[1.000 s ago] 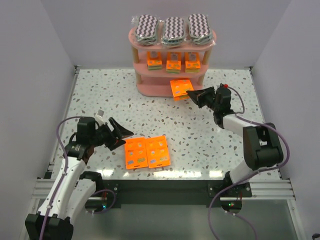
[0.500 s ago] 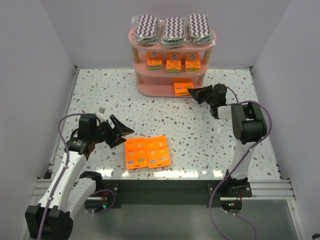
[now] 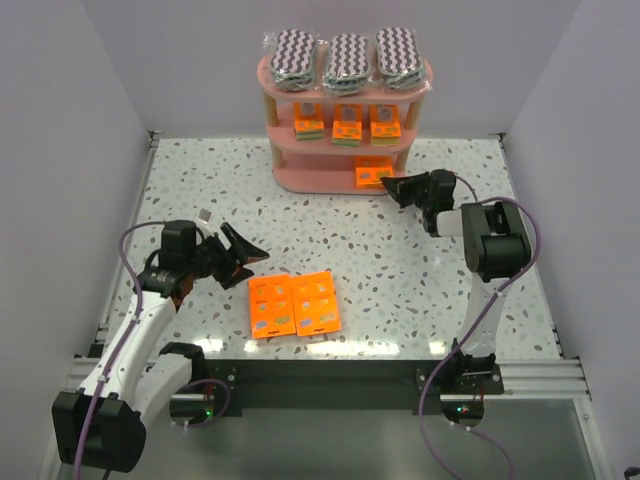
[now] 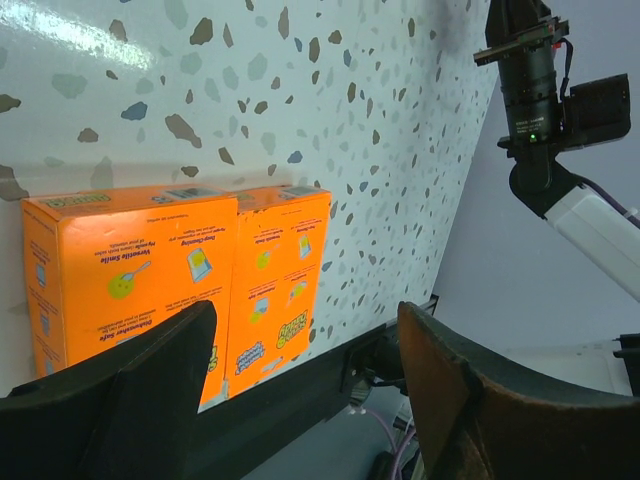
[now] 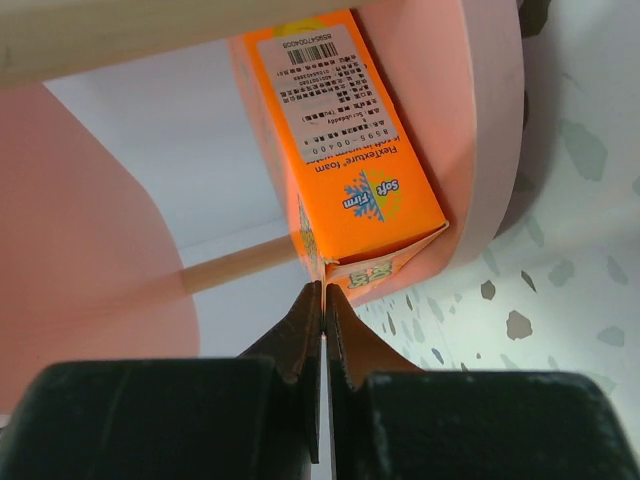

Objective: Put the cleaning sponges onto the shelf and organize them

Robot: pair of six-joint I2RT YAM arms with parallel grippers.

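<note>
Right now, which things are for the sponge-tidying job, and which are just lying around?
For the job: pink shelf, three zigzag sponge packs, three small orange packets, bottom-tier orange packet against the shut right claw, two big orange packets.
Just there: speckled table, purple cables.

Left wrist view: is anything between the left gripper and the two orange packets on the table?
Nothing visible does. The left gripper is open, and the two orange packets lie side by side just past its fingertips, with only bare table between them.
</note>
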